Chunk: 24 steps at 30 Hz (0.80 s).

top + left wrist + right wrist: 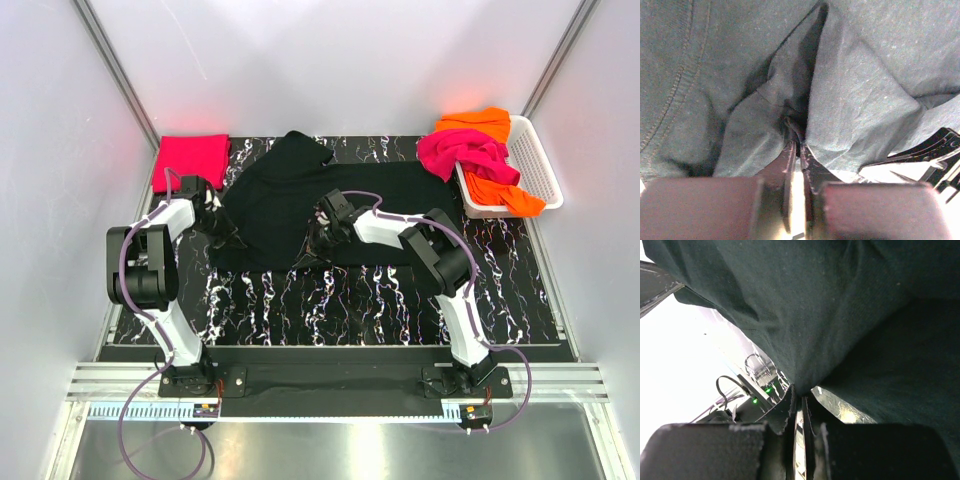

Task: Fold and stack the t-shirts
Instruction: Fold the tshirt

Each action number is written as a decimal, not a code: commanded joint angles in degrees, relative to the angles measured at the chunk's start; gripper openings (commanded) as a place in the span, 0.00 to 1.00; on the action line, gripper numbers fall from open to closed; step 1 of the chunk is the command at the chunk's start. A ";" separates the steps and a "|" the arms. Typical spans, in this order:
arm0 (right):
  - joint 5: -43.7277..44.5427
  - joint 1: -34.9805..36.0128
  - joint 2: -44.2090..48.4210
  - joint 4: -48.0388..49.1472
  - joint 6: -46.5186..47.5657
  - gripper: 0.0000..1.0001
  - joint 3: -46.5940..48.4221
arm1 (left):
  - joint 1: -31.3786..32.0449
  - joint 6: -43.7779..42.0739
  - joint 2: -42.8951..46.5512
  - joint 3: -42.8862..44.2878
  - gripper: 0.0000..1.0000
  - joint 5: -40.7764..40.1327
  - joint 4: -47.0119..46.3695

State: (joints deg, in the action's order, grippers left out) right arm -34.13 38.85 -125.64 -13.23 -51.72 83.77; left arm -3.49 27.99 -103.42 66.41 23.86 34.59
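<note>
We had the black t-shirt [360, 200] spread across the middle of the table [400, 300]. It lay mostly flat, with its far-left part rumpled. Both arms were bent low over it.

The left fingers [789, 162] were at the shirt's left edge. In the left wrist view they were pinched nearly together with a ridge of dark cloth caught between the tips, and creases ran away from that point. The right fingers [786, 407] were at the near edge, about midway along. They were clenched on the fabric, which rose from them in a taut cone, with the table showing underneath.

We judged that two holds along the near-left side were there so the cloth could be lifted as one even edge and carried over without sagging in the middle. Thin fabric like this slips, so grips right at the hem seemed sensible.

The red-pink t-shirt [190, 160] sat folded in the far-left corner, just beside the black one. We took it for the start of the stack. The magenta t-shirt [465, 155] and the orange t-shirt [480, 122] were draped, unfolded, over the white basket [535, 165] at the far right. We therefore judged the task well short of done, with the black shirt's fold only beginning.
</note>
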 commanded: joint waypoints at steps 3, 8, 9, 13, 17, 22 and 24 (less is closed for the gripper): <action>-1.03 0.44 4.27 -0.65 1.63 0.00 1.13 | 0.15 -0.39 1.72 2.14 0.00 1.81 -1.01; -0.85 -0.53 5.76 -0.92 1.37 0.00 1.66 | 0.15 0.75 4.01 1.97 0.00 1.28 -0.93; -0.94 -0.88 5.94 -0.92 1.28 0.00 1.84 | 0.15 1.19 4.53 1.97 0.00 1.28 -1.01; -0.76 -2.81 6.38 -1.18 1.54 0.00 3.50 | 0.15 2.86 6.38 3.98 0.00 1.63 -1.28; -1.90 -5.10 4.36 -1.44 1.89 0.00 6.23 | 0.32 4.26 5.16 8.81 0.00 2.07 -2.15; -4.53 -8.43 0.33 -1.71 3.12 0.00 11.05 | 0.41 5.93 0.59 12.86 0.00 4.62 -4.35; -5.50 -9.40 -0.74 -1.97 3.21 0.00 12.47 | 0.50 7.16 -1.25 13.83 0.00 5.32 -5.75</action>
State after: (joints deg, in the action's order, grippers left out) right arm -36.32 30.79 -124.25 -14.79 -49.87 92.75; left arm -3.36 32.99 -101.80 77.89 26.17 32.21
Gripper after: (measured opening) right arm 0.084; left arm 0.012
